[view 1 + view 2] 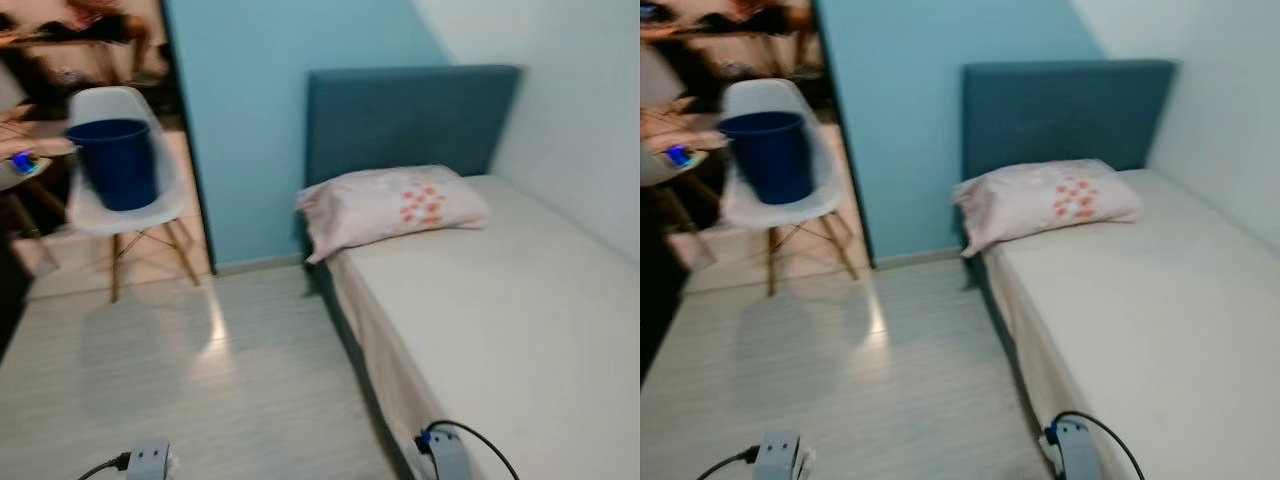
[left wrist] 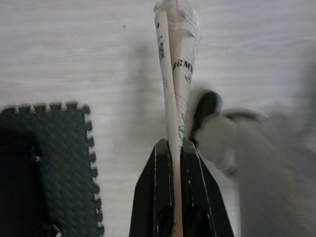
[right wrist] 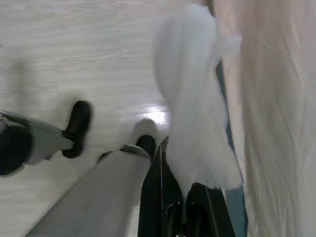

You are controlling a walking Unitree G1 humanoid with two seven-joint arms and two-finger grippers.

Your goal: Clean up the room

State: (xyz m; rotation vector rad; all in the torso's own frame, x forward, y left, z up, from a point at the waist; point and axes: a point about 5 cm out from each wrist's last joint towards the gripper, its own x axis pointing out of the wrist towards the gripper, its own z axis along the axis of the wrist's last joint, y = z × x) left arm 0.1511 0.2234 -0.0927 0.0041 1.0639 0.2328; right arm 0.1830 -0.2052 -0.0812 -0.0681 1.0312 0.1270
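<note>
- My left claw [image 2: 173, 148] is pinched on a flattened paper cup with printed lettering [image 2: 175, 64]. The cup juts out past my fingertips over the pale wood-look floor [image 2: 98, 49], near a black foam puzzle mat [image 2: 54, 163].
- I judge that cup light and flimsy. It is already squashed flat, so a firm pinch does it no harm, and the thin paper could slide if I loosen. I grip it near one end.
- My right claw [image 3: 182, 190] is pinched on a soft white wad, tissue or cloth [image 3: 195, 103]; I cannot tell which. It hangs beside the pale bed skirt [image 3: 276, 98].
- The wad looks almost weightless, limp and easily squeezed. It may tear or shed if snagged. The bunched part between my fingers is the safest hold.
- Ahead, a dark blue plastic bucket [image 1: 113, 160] sits on a white moulded chair with wooden legs [image 1: 150, 215], well apart from the bed with a teal headboard [image 1: 410, 115] and a pink-patterned pillow [image 1: 395, 205]. I guess the bucket is where both scraps belong.
</note>
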